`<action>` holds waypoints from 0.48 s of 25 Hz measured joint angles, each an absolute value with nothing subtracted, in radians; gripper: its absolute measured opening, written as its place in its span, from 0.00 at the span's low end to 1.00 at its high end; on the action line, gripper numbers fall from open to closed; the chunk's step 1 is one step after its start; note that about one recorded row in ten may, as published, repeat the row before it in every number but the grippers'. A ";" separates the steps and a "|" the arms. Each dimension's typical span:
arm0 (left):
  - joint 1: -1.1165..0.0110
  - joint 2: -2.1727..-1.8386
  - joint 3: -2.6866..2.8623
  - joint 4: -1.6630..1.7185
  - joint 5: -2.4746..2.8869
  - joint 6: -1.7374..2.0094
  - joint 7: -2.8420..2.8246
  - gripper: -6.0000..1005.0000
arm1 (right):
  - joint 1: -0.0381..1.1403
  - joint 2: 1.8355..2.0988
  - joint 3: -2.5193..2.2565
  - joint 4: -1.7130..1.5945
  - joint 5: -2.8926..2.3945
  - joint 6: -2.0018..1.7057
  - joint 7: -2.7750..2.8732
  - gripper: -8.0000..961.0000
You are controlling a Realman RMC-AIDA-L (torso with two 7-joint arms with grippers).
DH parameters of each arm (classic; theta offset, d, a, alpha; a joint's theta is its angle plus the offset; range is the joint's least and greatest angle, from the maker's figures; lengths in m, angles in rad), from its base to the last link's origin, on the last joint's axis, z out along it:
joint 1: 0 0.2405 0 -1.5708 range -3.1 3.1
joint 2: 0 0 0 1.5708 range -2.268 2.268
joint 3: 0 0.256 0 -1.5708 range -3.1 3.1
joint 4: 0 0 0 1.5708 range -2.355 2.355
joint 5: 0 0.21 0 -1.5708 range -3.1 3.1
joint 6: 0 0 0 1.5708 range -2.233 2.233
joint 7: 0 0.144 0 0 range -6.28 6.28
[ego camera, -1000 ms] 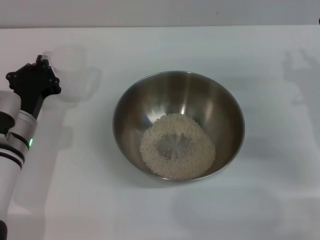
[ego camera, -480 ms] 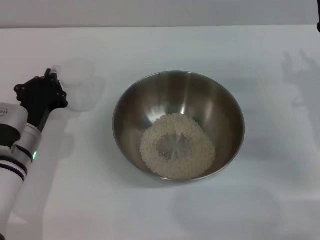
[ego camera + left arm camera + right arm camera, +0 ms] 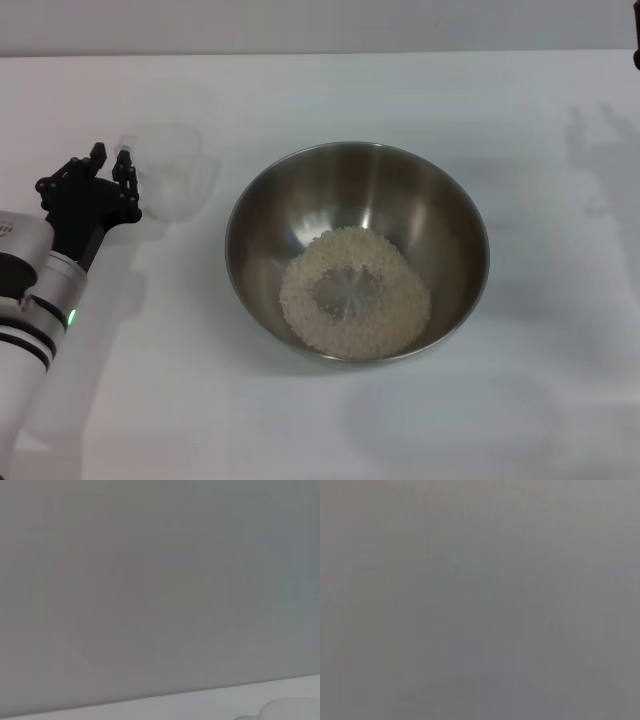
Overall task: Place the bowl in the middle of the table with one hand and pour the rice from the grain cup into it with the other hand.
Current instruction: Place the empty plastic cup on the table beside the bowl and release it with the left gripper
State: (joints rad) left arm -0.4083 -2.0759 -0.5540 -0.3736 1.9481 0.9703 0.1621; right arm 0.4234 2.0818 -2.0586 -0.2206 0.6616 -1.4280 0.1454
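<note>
The steel bowl (image 3: 357, 205) stands in the middle of the white table (image 3: 330, 90), with the rice (image 3: 355, 292) lying in a pale ring on its bottom. Left of the bowl, the clear grain cup (image 3: 168, 170) stands upright and looks empty. My left gripper (image 3: 111, 160) is at the cup's left side, its black fingers (image 3: 97, 155) spread apart and the nearer one against the cup's edge. The right gripper is out of view, and the right wrist view is blank grey.
A dark bit of the right arm (image 3: 637, 55) shows at the far right edge. The left wrist view is mostly a grey wall above a strip of table (image 3: 200, 700). Bare tabletop lies in front of and to the right of the bowl.
My left arm has moved towards the bowl and nearer, and the cup came with it. The gripper's fingers now stand apart where they looked closed before.
</note>
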 joint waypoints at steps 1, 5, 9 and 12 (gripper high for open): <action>-0.406 -2.075 -0.554 -0.371 1.948 0.970 0.144 0.10 | 0.423 2.082 -2.059 -0.221 0.662 -1.428 0.145 0.40; -0.387 -2.074 -0.554 -0.367 1.948 0.977 0.113 0.22 | 0.423 2.082 -2.067 -0.218 0.661 -1.428 0.145 0.40; -0.359 -2.073 -0.554 -0.367 1.948 1.010 0.109 0.29 | 0.423 2.082 -2.066 -0.214 0.661 -1.428 0.145 0.40; -0.347 -2.073 -0.553 -0.367 1.949 1.030 0.109 0.30 | 0.422 2.082 -2.066 -0.208 0.661 -1.428 0.145 0.40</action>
State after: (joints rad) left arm -0.3469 -2.0733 -0.5528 -0.3666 1.9491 1.0298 0.1092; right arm 0.4219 2.0815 -2.0662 -0.2080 0.6610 -1.4282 0.1453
